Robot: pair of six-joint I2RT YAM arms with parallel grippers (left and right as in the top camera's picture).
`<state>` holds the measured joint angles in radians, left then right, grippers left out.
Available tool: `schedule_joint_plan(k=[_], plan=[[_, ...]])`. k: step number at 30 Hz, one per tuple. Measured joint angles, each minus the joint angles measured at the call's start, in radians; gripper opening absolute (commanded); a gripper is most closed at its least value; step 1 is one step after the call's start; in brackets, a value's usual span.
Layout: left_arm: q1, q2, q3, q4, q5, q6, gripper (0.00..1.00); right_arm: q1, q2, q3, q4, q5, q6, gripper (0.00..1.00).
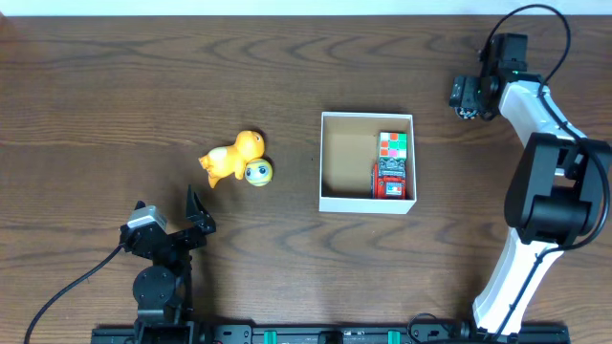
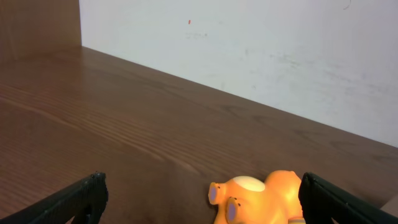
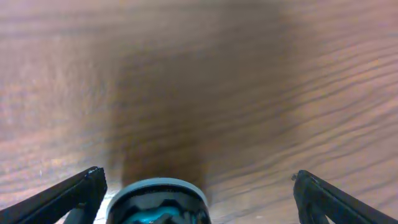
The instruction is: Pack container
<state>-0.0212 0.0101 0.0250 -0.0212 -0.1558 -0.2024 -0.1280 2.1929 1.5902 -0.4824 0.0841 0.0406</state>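
- Wooden table (image 1: 115, 86) fills the overhead view; a white wall (image 2: 261, 50) stands behind it in the left wrist view.
- Right arm (image 1: 545, 162), white, reaches up the right edge. The right gripper (image 1: 466, 96) sits upper right, well apart from the box and over an object on the table. Its jaws are spread wide in its wrist view (image 3: 199, 177) and grip nothing. A dark round thing (image 3: 158, 202) shows at the bottom edge; cannot tell what it is.
- Left gripper (image 1: 170, 212), lower left, points up-frame at the loose toys. Jaws are wide open and empty (image 2: 202, 183), likely lined up for the next pick.
- The container (image 1: 330, 167), a white square box with a tan floor, lies at frame centre. Its left half is bare, so there is room to pack more.
- Orange toy animal (image 1: 234, 156) lies left of the box, on the table and not yet packed; it is framed between the left fingers (image 2: 261, 196).
- Red toy car (image 1: 391, 180) is in the box's lower right.
- Puzzle cube (image 1: 393, 145) is just above the car, against the right wall.
- Yellow-green ball with a face (image 1: 258, 172) touches the orange toy, outside the box.
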Motion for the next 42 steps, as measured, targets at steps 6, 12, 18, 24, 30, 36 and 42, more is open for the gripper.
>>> schedule_joint_plan(k=[6,12,18,24,30,36,42], plan=[[0.0,0.0,0.0,0.0,0.0,0.0,0.98,0.001,0.011,0.0,-0.01,-0.052,-0.001,0.95],[0.0,0.0,0.0,0.0,0.0,0.0,0.98,0.001,0.011,0.0,-0.023,-0.067,-0.009,0.75],[0.0,0.0,0.0,0.0,0.0,0.0,0.98,0.001,0.011,0.0,-0.034,-0.07,-0.01,0.64],[0.0,0.0,0.0,0.0,0.0,0.0,0.98,0.001,0.011,0.0,-0.045,-0.071,-0.011,0.5],[0.0,0.0,0.0,0.0,0.0,0.0,0.98,0.001,0.011,0.0,-0.045,-0.071,-0.008,0.45],[0.0,0.0,0.0,0.0,0.0,0.0,0.98,0.001,0.011,0.0,-0.048,-0.07,-0.008,0.47],[0.0,0.0,0.0,0.0,0.0,0.0,0.98,0.007,0.0,0.0,-0.053,-0.066,-0.018,0.47]])
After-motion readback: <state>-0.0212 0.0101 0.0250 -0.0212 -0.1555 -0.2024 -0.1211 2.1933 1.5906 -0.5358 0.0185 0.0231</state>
